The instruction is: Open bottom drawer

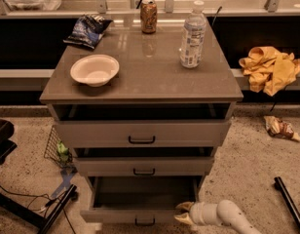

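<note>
While bottom drawer juts camera-ward, front crosswise | gripper at right corner

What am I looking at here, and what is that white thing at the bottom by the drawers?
That white thing is the robot's arm, ending in its gripper, a two-finger claw. There is only one camera view, looking down at the front of a grey cabinet with three drawers. The gripper is low down at the right front corner of the bottom drawer, with its fingers apart and holding nothing. That drawer stands pulled well out. On the cabinet top are a white bowl, a chip bag, a soda can and a water bottle. A yellow cloth lies on the ledge to the right.
</note>
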You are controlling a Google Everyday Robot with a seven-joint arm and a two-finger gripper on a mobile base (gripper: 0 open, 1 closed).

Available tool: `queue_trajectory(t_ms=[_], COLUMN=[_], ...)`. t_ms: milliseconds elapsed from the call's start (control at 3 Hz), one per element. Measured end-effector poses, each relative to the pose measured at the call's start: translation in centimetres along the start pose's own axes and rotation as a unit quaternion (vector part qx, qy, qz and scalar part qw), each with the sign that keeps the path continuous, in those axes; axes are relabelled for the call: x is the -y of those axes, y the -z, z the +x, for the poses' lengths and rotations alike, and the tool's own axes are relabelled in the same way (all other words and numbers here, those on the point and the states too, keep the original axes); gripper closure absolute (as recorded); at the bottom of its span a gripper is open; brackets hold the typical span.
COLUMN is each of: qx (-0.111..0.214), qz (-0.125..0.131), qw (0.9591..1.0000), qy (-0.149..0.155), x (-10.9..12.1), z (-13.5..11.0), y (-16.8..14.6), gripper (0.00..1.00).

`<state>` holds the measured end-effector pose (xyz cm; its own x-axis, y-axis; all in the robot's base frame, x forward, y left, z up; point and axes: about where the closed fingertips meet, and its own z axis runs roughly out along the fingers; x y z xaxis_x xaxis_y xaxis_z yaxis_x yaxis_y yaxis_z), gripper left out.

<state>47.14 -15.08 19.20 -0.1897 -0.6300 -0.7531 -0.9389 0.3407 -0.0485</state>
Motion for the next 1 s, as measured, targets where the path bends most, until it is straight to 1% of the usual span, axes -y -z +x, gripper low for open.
queue_trajectory(t_ms=[333,667,1000], qx=[0.0,0.0,-0.025], qz=[0.0,0.0,-0.011], qw=[1.0,1.0,0.9996], qy=[0.0,0.0,-0.005], x=[0.0,-0.01,-0.61], z=[-0.07,-0.09,-0.14], y=[0.05,0.06,0.02], gripper=[0.31,0.54,0.77])
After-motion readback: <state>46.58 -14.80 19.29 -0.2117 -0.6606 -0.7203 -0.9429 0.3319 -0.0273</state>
